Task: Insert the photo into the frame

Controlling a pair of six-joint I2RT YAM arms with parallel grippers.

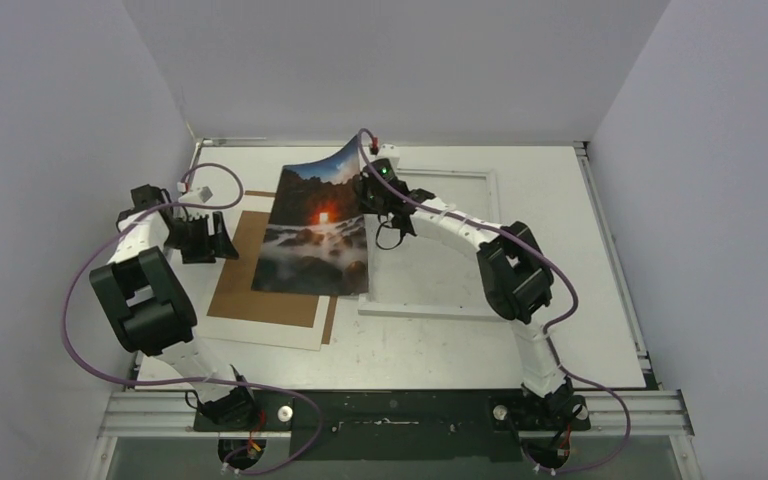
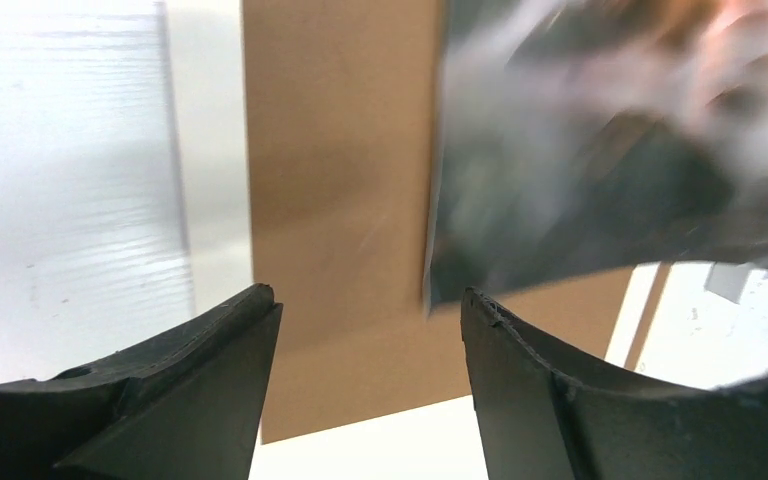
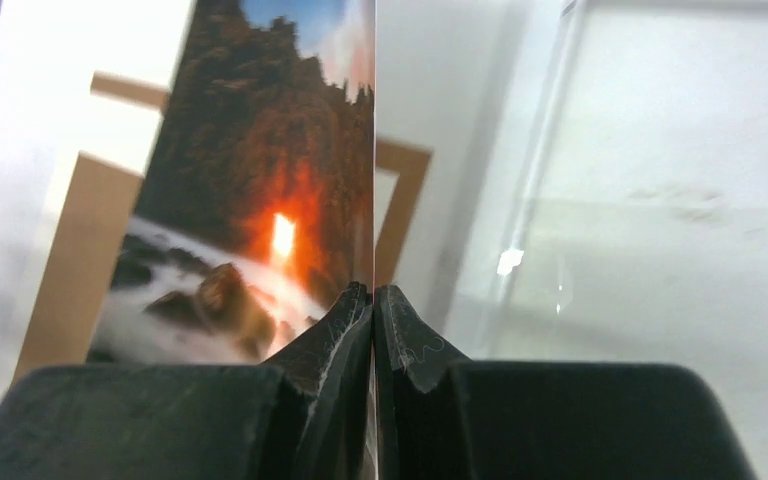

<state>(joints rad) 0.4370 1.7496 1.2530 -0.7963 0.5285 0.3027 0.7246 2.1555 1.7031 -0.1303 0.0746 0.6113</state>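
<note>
Right end effector (image 3: pixel 373 308) pinched shut on photo (image 3: pixel 250 180) right edge, holding that side raised, sheet curled, likely for swing right onto frame (image 1: pixel 430 310). Photo's left side rests over cardboard backing (image 1: pixel 250 285). Left end effector (image 2: pixel 368 295) open, empty, beside photo.

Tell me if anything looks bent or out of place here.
The photo is bowed: the right end effector pinches its right edge, and the far corner curls up off the table. It hangs over the cardboard, left of the frame, not in it.
</note>
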